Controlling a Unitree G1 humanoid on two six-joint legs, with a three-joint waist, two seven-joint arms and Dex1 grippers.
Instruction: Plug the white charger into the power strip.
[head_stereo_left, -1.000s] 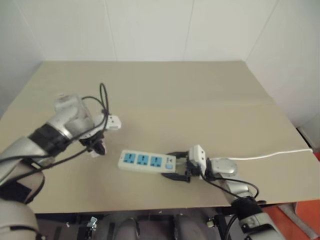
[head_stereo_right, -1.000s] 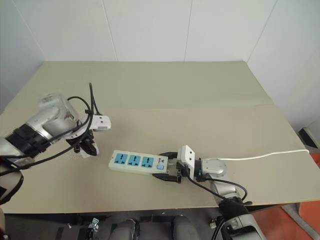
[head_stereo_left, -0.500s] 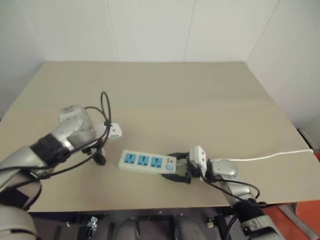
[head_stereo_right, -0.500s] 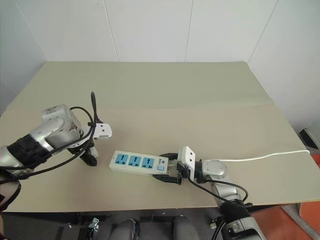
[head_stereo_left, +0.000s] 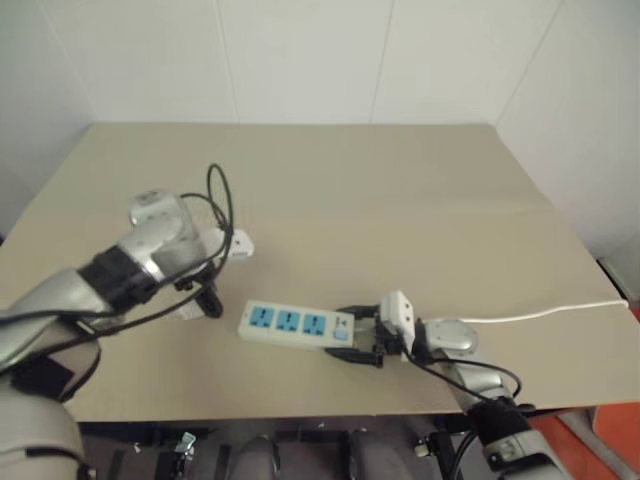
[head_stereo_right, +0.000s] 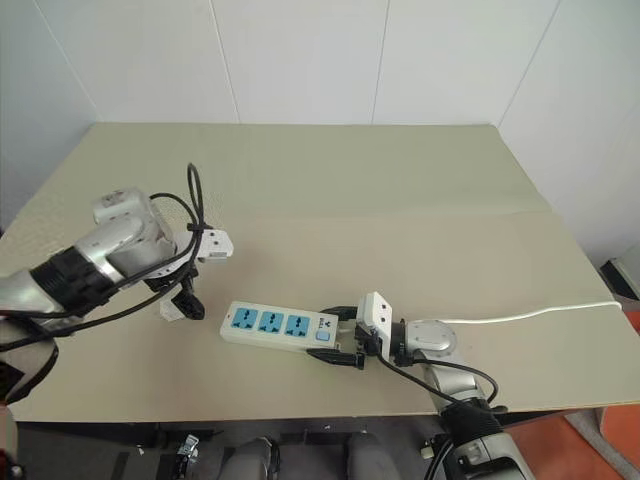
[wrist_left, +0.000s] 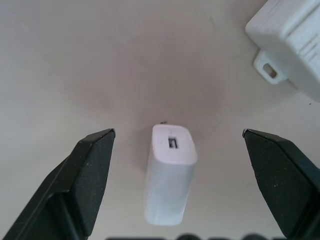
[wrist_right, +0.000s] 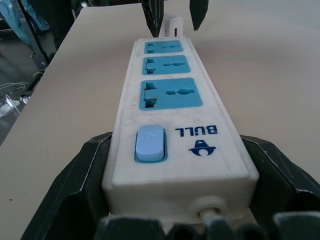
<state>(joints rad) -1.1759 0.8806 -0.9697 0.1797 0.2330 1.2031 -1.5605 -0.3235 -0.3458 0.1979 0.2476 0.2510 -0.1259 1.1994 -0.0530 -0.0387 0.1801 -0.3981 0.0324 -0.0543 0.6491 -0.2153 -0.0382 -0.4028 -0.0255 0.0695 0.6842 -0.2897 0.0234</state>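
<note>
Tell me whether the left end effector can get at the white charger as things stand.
Probably yes. The left end effector hangs open right over the white charger, which lies alone on the table with nothing between the fingers and it.

Take the power strip as your landmark. Beyond its far side you have bare table all the way to the wall. At its switch end the right gripper clamps both sides, and the cable runs off from there. Past its other end the white charger lies on the table between the wide-open fingers of the left gripper, apart from both.
</note>
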